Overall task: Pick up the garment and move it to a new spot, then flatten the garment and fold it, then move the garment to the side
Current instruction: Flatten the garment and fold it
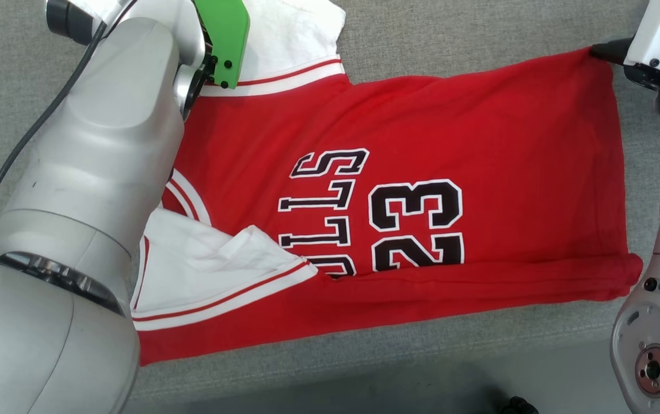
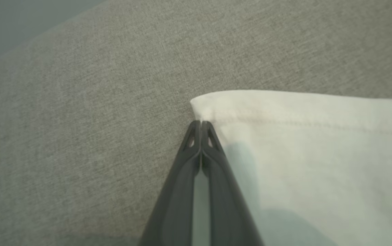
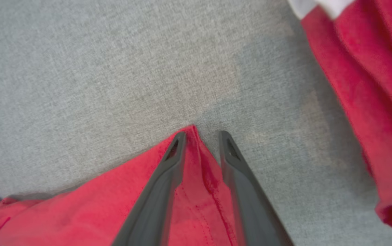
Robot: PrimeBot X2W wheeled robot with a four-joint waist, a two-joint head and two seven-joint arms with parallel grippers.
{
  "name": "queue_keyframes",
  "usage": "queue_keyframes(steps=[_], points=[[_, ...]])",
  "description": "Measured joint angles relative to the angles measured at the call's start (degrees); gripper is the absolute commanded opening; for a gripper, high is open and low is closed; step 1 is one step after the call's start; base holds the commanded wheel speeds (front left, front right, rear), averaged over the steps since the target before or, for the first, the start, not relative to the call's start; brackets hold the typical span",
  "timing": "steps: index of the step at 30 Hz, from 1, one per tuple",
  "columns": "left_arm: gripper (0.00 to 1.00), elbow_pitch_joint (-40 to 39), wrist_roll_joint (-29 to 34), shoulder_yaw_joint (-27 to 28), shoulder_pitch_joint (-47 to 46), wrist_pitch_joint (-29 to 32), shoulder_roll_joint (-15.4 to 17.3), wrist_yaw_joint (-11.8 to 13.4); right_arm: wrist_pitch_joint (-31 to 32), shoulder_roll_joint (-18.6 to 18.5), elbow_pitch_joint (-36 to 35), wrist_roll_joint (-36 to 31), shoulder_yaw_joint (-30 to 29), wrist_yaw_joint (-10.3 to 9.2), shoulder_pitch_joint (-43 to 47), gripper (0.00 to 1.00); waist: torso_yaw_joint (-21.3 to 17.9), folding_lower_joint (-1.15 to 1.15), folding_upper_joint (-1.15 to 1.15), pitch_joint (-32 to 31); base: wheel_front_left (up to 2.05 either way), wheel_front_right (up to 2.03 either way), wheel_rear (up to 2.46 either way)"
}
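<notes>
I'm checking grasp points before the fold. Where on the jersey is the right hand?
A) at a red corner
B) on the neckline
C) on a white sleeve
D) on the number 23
A: the right hand straddles a red corner of the jersey, with red cloth between its parted fingers.

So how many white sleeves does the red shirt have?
2. One white sleeve sticks out at the far edge of the red shirt; the other sleeve lies folded over its near edge. None looks hidden.
</notes>
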Motion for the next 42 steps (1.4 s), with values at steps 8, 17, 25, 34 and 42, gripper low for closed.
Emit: queue_keyframes(steps=[8, 17, 25, 34, 42], points=[[0.00, -0.38, -0.87, -0.81, -0.03, 0.09, -0.09, -0.02, -0.96, -0.13, 3.04, -1.67, -0.37, 0.01, -0.87, 0.45, 0.63, 0.00, 0.00, 0.00, 0.00, 0.00, 0.00], [0.00, -0.29, -1.67, -1.46, 0.40, 0.35, -0.05, 0.27, -1.07, -0.24, 4.92, -1.64, 0.63, 0.01, -0.99, 0.00, 0.98, 0.00, 0.00, -0.68, 0.00, 0.00, 0.00], [0.00, 0.46, -2.31, -1.46, 1.39, -0.99, 0.02, 0.62, -4.07, -0.08, 4.93, -1.33, 2.11, 0.01, -0.52, 0.00, 0.71, 0.00, 0.00, -2.08, 0.00, 0.00, 0.00], [0.00, -1.37, -5.08, -0.47, 3.28, -4.08, 0.19, -0.18, -4.02, 0.00, 1.92, 2.04, 3.52, 0.01, 3.20, 0.00, 1.01, 0.00, 0.00, -6.03, 0.00, 0.00, 0.00], [0.00, -4.87, -7.53, 0.44, 8.66, -9.39, 0.23, -0.56, -2.82, -1.47, -4.59, 3.03, 2.89, 0.01, 10.32, 0.00, 2.63, 0.00, 0.00, -8.86, 0.00, 0.00, 0.00]])
